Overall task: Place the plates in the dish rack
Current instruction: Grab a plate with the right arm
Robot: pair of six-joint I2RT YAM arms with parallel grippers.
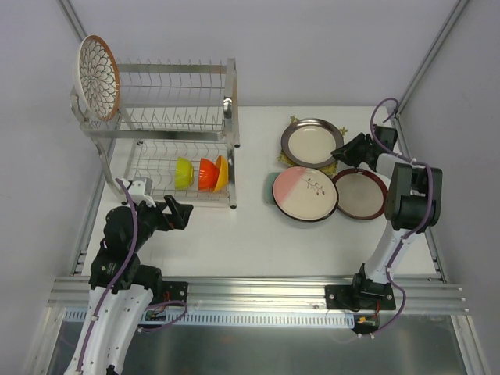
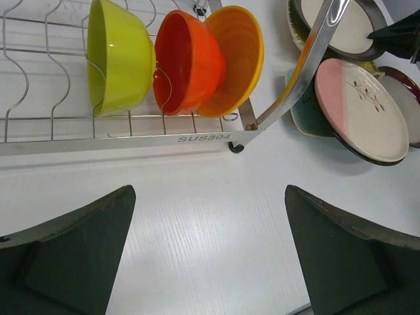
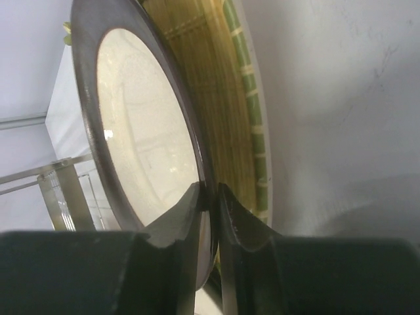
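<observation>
My right gripper [image 1: 341, 151] [image 3: 210, 196] is shut on the right rim of the dark-rimmed cream plate [image 1: 312, 141] [image 3: 141, 125], one finger on top and one under the rim. That plate lies on the yellow woven square [image 1: 292, 160] [image 3: 226, 98]. In front of it lie the pink-and-white plate [image 1: 306, 193] [image 2: 361, 108], on a pale teal dish [image 1: 270, 188], and a red-rimmed plate [image 1: 360, 194]. A brown-rimmed petal-pattern plate [image 1: 98, 76] stands upright at the top left of the dish rack [image 1: 180, 117]. My left gripper [image 1: 184, 214] [image 2: 210, 249] hangs open over bare table just in front of the rack.
Green [image 1: 183, 173], orange [image 1: 206, 173] and yellow [image 1: 223, 173] bowls stand in the rack's lower tier [image 2: 118, 141]. Grey walls close in the left, back and right sides. An aluminium rail [image 1: 258, 291] runs along the near edge by the arm bases.
</observation>
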